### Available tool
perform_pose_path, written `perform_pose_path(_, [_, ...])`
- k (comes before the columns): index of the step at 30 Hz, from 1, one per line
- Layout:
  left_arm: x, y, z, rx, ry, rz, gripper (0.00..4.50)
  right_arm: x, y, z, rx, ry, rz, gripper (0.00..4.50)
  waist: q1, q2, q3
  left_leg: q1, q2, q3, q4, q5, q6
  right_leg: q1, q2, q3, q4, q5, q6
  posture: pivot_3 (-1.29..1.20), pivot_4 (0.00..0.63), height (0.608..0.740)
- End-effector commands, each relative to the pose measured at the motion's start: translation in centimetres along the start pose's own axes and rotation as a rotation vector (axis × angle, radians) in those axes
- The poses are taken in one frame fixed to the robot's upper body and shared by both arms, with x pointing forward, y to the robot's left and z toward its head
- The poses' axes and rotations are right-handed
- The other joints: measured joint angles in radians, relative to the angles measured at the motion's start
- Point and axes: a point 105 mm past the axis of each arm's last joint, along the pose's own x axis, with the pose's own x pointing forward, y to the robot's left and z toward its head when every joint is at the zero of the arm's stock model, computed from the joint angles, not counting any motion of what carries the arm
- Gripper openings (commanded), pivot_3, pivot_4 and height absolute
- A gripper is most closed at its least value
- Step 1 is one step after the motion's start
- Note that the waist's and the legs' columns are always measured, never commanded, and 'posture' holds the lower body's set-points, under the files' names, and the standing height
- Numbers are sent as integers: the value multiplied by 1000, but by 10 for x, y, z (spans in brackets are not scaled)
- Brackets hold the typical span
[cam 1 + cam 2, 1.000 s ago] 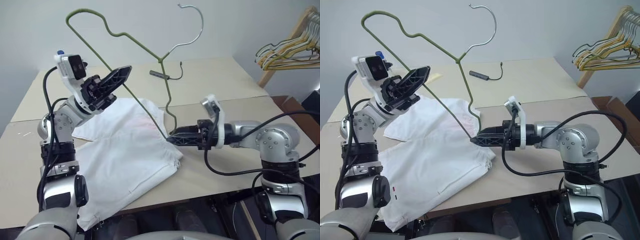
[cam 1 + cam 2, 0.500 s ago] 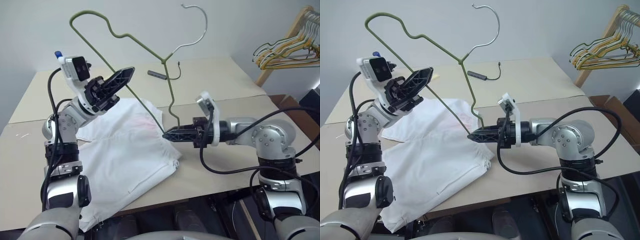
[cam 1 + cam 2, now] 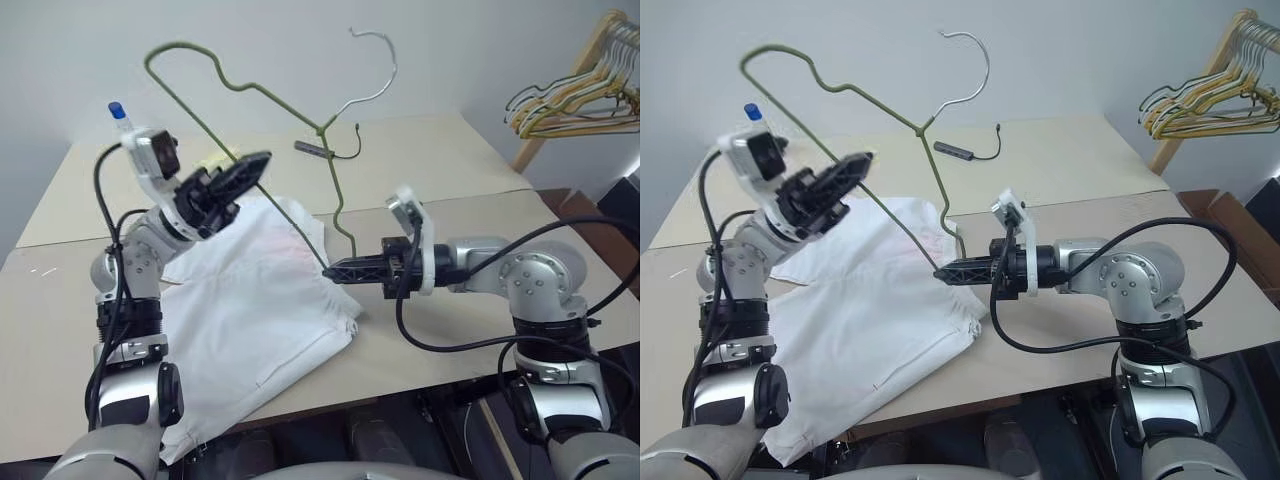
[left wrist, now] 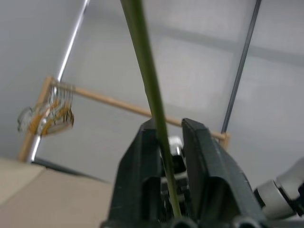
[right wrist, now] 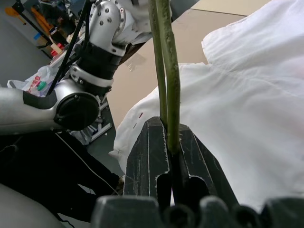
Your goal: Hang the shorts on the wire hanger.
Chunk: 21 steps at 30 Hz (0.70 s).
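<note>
Right now the wire hanger (image 3: 262,120) is held up above the table (image 3: 470,160), tilted, with its silvery hook high toward the far wall. The right gripper (image 3: 940,271) is clamped shut on the hanger's lower corner, just over the near right edge of the shorts (image 3: 250,310); its wrist view shows the green wire pinched between the black fingers. The left gripper (image 3: 262,160) sits on the long straight bar further left, and there the wire runs between fingers (image 4: 206,156) that stand slightly apart, so it looks like a loose guide, not a firm hold. The shorts lie flat and spread on the near left part of the table, under the hanger, not yet threaded onto it. The step in hand seems to be passing the hanger to the right hand so the left is free for the cloth. To do it well, the right hand should keep its pinch tight and hold the frame steady while the left slides clear of the bar without snagging it.
</note>
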Motion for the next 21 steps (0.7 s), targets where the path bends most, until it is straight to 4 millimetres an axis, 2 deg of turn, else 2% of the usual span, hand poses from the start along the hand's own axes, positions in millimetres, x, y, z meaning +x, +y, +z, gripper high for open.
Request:
perform_pose_path(1, [2, 8, -8, 57, 132, 65, 1978, -12, 4, 19, -58, -95, -26, 0, 0, 0, 0, 0, 0, 0, 0, 0, 0, 0, 0, 0, 0, 0, 0, -127, 0, 740])
perform_pose_path(3, [-6, 23, -27, 120, 301, 169, 2550, -19, 4, 21, -48, -120, -37, 0, -1, 0, 0, 0, 0, 0, 0, 0, 0, 0, 0, 0, 0, 0, 0, -127, 0, 740])
perform_pose_path(5, [-16, 29, -40, 188, 437, 212, 3142, -25, 0, 21, -19, -147, -64, 0, -1, 0, 0, 0, 0, 0, 0, 0, 0, 0, 0, 0, 0, 0, 0, -127, 0, 740])
perform_pose_path(9, [-39, 40, -44, 298, 595, 306, 4433, -44, -4, 8, 50, -166, -108, 0, -1, 1, 1, 0, 0, 1, 0, 0, 0, 0, 0, 0, -1, 0, 0, -129, 0, 740])
perform_pose_path(11, [-50, 41, -44, 333, 652, 332, 4491, -52, -4, -1, 84, -154, -121, 0, 0, 1, 1, -1, 0, 1, 0, 0, 0, -1, 0, 0, -1, 0, 0, -128, 0, 740])
perform_pose_path(15, [-77, 39, -49, 432, 845, 359, 4491, -72, -11, -34, 220, -62, -190, 0, 0, 2, 2, -1, 0, 1, 0, 0, 0, -1, 0, 1, -1, 0, 0, -121, 0, 740])
perform_pose_path(21, [-95, 27, -49, 425, 924, 357, 4491, -104, -26, -75, 440, 65, -291, 0, 3, 2, 2, -1, 0, 2, 0, 0, 0, -1, 0, 0, -1, 0, 1, -105, 0, 740])
